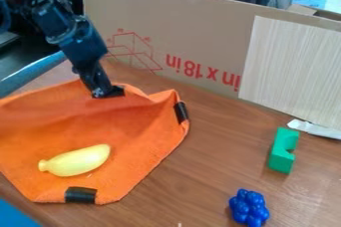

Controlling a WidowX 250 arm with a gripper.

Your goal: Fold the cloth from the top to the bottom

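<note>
The gripper [106, 91] is at the top edge of the orange cloth [143, 139], pointing down over it from the upper left. Around the gripper the cloth's upper part is rumpled, with raised folds; the lower part lies flatter on the table. A black patch [181, 112] marks the cloth's right corner and another black patch [81, 195] its bottom edge. On the lower left of the cloth rests a yellow banana-shaped toy [77, 161].
A green block [283, 151] and a blue grape-like toy [249, 208] are on the wooden table [213, 166] to the right. Behind stands a cardboard panel [193, 27], with a white object [314, 129] near its foot. Something blue [13, 216] occupies the lower left corner.
</note>
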